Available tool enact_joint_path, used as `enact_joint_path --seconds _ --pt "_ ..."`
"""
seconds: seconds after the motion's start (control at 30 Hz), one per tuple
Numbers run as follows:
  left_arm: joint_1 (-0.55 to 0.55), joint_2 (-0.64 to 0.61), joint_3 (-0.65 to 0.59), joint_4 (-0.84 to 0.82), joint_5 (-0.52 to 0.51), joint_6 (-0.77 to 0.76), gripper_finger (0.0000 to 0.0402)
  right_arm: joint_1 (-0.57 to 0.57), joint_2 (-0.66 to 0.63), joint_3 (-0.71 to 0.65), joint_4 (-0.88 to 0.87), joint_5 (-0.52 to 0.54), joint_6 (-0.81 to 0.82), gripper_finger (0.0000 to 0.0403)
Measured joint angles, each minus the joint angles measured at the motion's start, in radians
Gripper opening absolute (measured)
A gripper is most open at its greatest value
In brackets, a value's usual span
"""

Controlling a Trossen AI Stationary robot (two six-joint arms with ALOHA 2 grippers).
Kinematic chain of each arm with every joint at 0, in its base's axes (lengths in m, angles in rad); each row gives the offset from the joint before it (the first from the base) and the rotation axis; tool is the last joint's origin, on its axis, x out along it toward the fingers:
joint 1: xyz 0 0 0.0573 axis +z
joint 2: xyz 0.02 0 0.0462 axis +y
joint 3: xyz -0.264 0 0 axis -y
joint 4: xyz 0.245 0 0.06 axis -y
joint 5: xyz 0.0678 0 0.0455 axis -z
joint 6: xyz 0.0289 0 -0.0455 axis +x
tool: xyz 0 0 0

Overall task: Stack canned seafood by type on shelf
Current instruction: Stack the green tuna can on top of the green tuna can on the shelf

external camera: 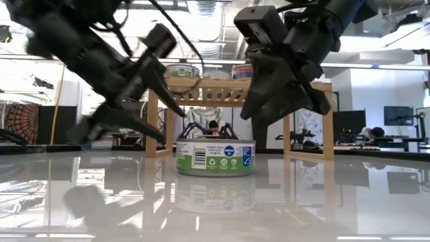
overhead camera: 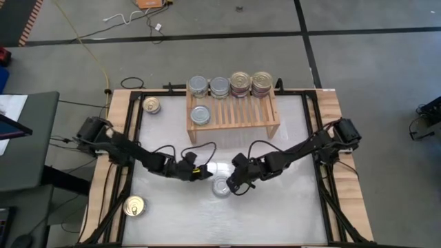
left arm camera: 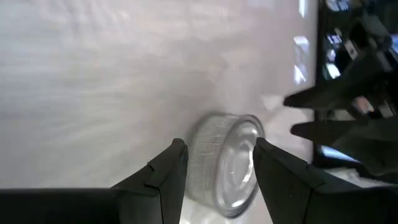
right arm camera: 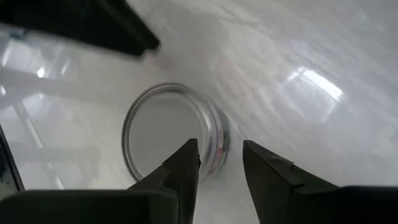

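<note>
We're at pickup: silver-top tin (overhead camera: 221, 186) sits on the surface in front of the shelf (overhead camera: 234, 110). Right pincer (overhead camera: 234, 184) spread over its rim, grasping nothing; left pincer (overhead camera: 202, 172) beside it, parted, empty. Next: straddle tin, clench, lift.

Hidden and unclear items
Shelf (external camera: 242, 83) partly hidden behind both arms in low view; tins on shelf (external camera: 183, 70) seen only as slivers; labels unreadable from above.

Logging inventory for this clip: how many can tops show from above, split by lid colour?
Silver-topped cans: 4
Gold-topped cans: 4, two of them topping stacks on the shelf
Total: 8 tops showing; any cans beneath others are not counted.
</note>
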Motion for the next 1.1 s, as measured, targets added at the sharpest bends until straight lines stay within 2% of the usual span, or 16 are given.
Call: enact_joint_path --seconds 0.13,0.33,0.43,0.7,0.87,0.93,1.1 --pt "-0.074 -0.08 0.0 -0.143 -0.155 -0.107 0.0172 -0.02 -0.001 0.0 0.0 -0.071 -0.157 0.0147" --pt "-0.212 -0.071 0.006 -0.145 -0.385 -0.312 0.0172 -0.061 -0.001 0.0 0.0 -0.246 -0.45 0.0155" --pt "-0.27 -0.044 0.029 -0.152 -0.462 -0.38 0.0172 -0.077 -0.001 0.005 -0.009 -0.274 -0.576 0.0158" --pt "-0.329 0.026 0.104 -0.151 -0.597 -0.435 0.0172 -0.123 0.0 0.058 0.023 -0.278 -0.904 0.0158" --pt "-0.332 0.026 0.12 -0.154 -0.612 -0.412 0.0172 -0.142 0.052 0.058 0.073 -0.294 -1.114 0.0157" --pt "-0.332 0.026 0.123 -0.15 -0.615 -0.41 0.0172 -0.148 0.076 0.072 0.082 -0.328 -1.138 0.0157" --pt "-0.332 0.026 0.123 -0.161 -0.616 -0.412 0.0172 -0.157 0.103 0.112 0.1 -0.334 -1.143 0.0157"
